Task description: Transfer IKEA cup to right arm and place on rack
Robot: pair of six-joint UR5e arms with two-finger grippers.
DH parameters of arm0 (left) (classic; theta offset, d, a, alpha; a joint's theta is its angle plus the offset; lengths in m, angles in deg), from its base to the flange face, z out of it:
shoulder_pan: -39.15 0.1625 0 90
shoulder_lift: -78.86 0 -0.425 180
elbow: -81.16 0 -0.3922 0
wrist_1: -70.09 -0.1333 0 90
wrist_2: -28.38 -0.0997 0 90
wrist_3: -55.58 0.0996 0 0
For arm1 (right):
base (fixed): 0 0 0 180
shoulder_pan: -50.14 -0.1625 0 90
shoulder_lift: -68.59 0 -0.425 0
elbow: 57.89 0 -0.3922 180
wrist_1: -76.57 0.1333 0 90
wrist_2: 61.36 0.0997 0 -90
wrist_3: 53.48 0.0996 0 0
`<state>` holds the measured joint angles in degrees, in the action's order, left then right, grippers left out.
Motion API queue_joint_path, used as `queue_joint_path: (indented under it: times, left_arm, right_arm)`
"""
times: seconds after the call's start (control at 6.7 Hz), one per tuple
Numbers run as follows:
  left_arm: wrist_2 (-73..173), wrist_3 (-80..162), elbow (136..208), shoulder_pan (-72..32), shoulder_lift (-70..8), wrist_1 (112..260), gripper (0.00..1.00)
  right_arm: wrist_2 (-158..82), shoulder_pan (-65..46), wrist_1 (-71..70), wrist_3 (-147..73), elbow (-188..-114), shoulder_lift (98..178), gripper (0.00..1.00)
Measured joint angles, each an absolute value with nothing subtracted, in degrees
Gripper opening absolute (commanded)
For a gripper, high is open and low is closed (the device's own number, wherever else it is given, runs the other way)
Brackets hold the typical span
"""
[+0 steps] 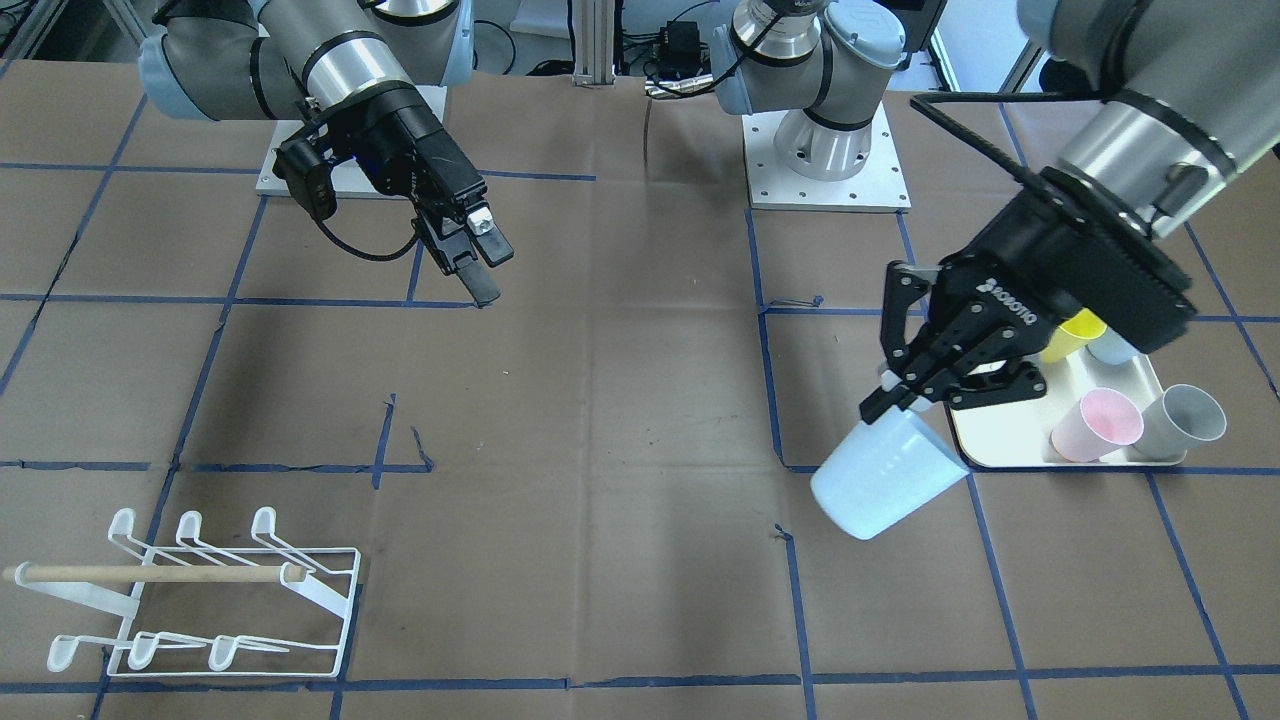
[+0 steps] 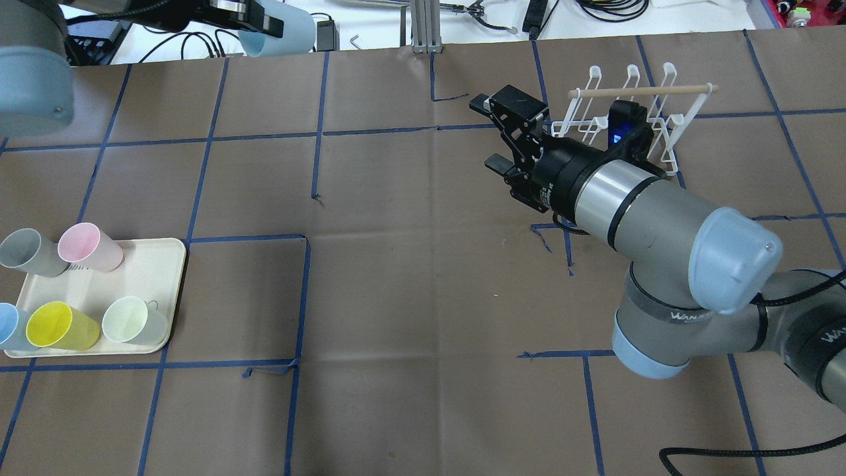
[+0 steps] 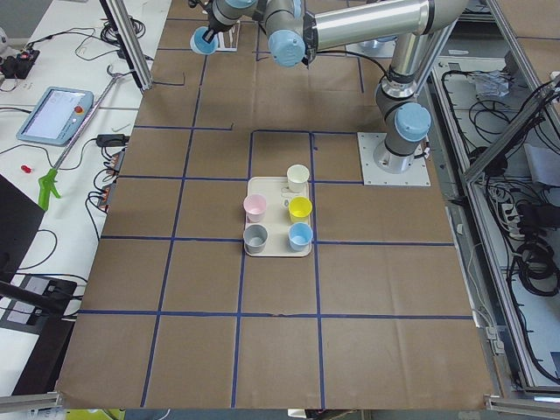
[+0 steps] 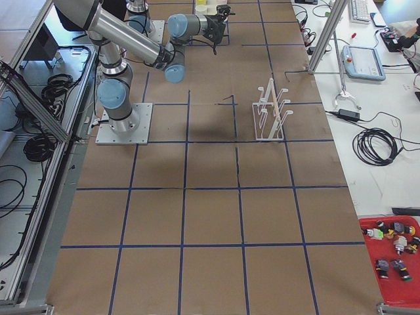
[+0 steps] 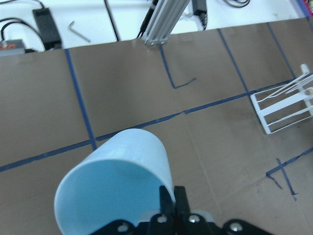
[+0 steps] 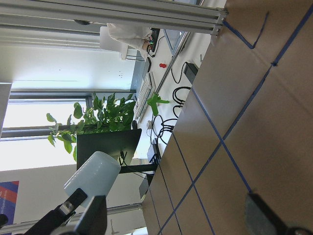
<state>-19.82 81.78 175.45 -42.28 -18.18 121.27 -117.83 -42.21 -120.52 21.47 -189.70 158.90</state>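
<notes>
My left gripper [image 1: 905,400] is shut on the rim of a pale blue cup [image 1: 885,485] and holds it tilted above the table, beside the tray. The cup also shows in the overhead view [image 2: 281,30] and in the left wrist view [image 5: 115,186]. My right gripper [image 2: 486,134] is open and empty, raised over the table just in front of the rack, its jaws pointing toward the left side. The white wire rack [image 2: 628,112] with a wooden dowel handle stands empty at the far right; it also shows in the front-facing view [image 1: 220,590].
A cream tray [image 2: 158,264] at the left holds pink [image 2: 89,246], grey [image 2: 26,252], yellow [image 2: 59,326], pale green [image 2: 132,320] and blue [image 2: 6,325] cups. Blue tape lines grid the brown table. Cables and a metal post lie beyond the far edge.
</notes>
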Motion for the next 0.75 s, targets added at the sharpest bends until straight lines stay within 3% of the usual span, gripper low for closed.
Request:
queue_joint_path:
  times: [0.45, 0.75]
  left_arm:
    - [-11.07, 72.28, 191.85, -46.34, -17.83, 87.73, 0.01]
    - [-10.01, 67.64, 199.27, -48.96, -17.04, 75.75, 0.01]
  right_arm:
    - [-117.88, -42.53, -120.86, 29.37, -189.79, 157.76, 1.00]
    - [-118.17, -42.72, -120.71, 33.48, -189.77, 157.69, 1.00]
